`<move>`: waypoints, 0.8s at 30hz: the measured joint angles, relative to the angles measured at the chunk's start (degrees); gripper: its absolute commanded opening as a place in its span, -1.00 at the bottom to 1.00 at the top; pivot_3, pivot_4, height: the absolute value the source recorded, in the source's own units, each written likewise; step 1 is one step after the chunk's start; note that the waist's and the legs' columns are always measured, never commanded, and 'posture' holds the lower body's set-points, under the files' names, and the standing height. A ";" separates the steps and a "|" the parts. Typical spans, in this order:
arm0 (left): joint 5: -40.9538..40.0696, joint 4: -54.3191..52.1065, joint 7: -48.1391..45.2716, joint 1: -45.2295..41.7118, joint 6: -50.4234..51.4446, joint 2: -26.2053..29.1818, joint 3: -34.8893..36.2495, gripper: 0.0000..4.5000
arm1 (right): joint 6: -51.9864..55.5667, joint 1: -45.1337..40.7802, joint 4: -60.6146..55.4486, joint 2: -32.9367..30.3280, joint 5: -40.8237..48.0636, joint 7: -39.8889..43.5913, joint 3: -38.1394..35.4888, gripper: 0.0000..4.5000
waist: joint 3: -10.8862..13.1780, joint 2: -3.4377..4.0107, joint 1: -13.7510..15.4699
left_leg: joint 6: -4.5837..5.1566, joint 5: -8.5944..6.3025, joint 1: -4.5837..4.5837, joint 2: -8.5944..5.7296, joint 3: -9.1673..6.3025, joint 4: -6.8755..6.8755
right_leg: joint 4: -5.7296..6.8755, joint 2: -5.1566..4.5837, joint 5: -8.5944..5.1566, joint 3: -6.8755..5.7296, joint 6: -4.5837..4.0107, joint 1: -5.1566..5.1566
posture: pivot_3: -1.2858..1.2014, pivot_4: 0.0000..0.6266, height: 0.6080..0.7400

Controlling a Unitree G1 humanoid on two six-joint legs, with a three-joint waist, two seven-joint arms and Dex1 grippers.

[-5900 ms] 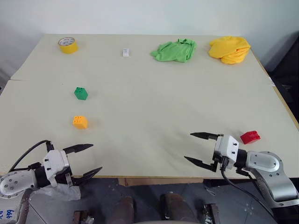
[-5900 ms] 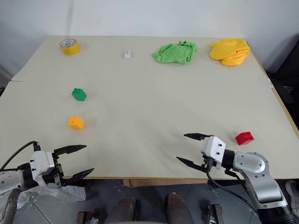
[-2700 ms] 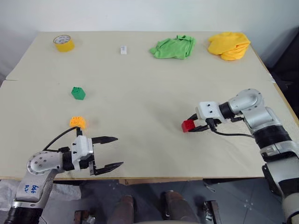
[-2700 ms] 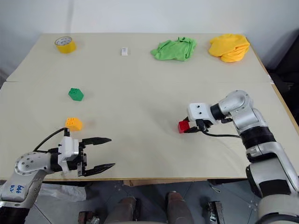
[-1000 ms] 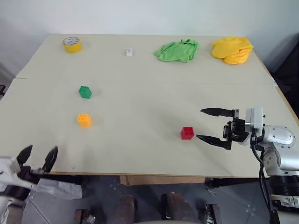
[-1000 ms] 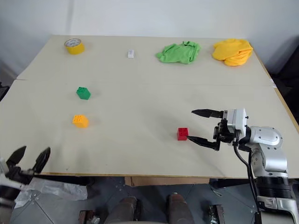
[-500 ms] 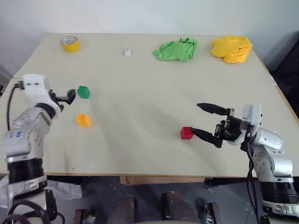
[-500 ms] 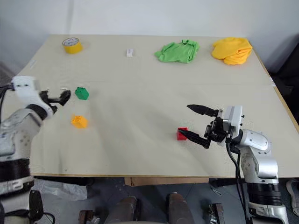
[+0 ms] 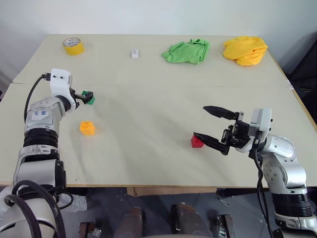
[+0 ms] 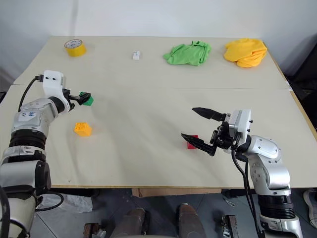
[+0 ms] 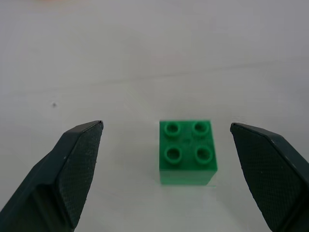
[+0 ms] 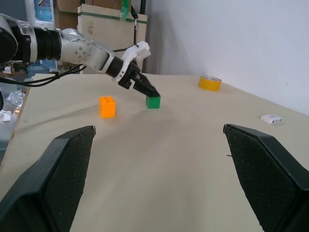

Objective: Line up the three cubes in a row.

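Left eye view is showing you the wide beige desk (image 9: 148, 89) with the row not yet formed: the three cubes are sitting at the corners of a lopsided triangle. You are looking at the left gripper (image 9: 82, 97) spread wide around the small green studded plastic cube (image 9: 89, 97) near the desk's left edge; in the left wrist view the block is sitting between the two black fingers with clear gaps on both sides, so nothing is being held. The right gripper (image 9: 214, 128) is also hanging released, empty, its lower finger just beside the small red studded plastic cube (image 9: 196, 142), which is resting right of centre. The small orange-yellow studded plastic cube (image 9: 87, 128) is lying just in front of the green one, well apart from the red.

By my judgement you are at the start of the second step, with green and orange-yellow still to be carried over.

Compared with a second ago, your left gripper is around the green cube instead of just left of it, and the right gripper is sitting closer to the red cube.
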 measured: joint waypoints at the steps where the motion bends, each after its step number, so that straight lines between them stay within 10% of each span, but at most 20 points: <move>1: 0.66 0.94 0.05 -0.41 -0.05 0.00 -0.04 1.00 | -0.02 0.07 -0.13 0.00 0.00 -0.09 0.00 0.99 | 0.00 0.00 0.02 | 0.00 0.00 -0.01 0.00 0.00 0.00 | 0.01 -0.01 0.00 0.00 0.00 -0.01 | 0.03 -0.52 1.00; 13: 2.47 6.89 -2.32 -1.83 -3.56 0.04 0.42 -0.34 | -1.68 2.08 -0.55 0.42 -0.79 -0.94 0.00 1.00 | 0.00 -0.01 0.07 | 0.01 0.01 -0.01 -0.01 0.03 0.04 | 0.11 -0.03 0.00 0.00 0.00 -0.05 | 0.03 -0.52 1.00; 18: -0.44 5.54 -13.24 -2.01 -11.77 -0.62 2.60 -0.36 | -2.48 3.80 -0.40 -0.07 -1.02 -0.81 -0.60 1.00 | 0.00 -0.03 0.29 | 0.02 0.01 -0.06 -0.02 0.02 0.07 | 0.09 -0.07 0.00 -0.06 0.00 -0.05 | 0.03 -0.52 1.00; 24: -9.52 -15.28 -48.79 -1.32 -10.53 0.50 -1.71 -0.36 | -4.31 7.28 1.77 -5.79 -1.04 1.73 -6.56 1.00 | -0.01 -0.02 0.18 | 0.07 -0.01 -0.12 -0.09 -0.01 0.05 | 0.00 -0.15 0.00 -0.16 0.00 0.03 | 0.03 -0.52 1.00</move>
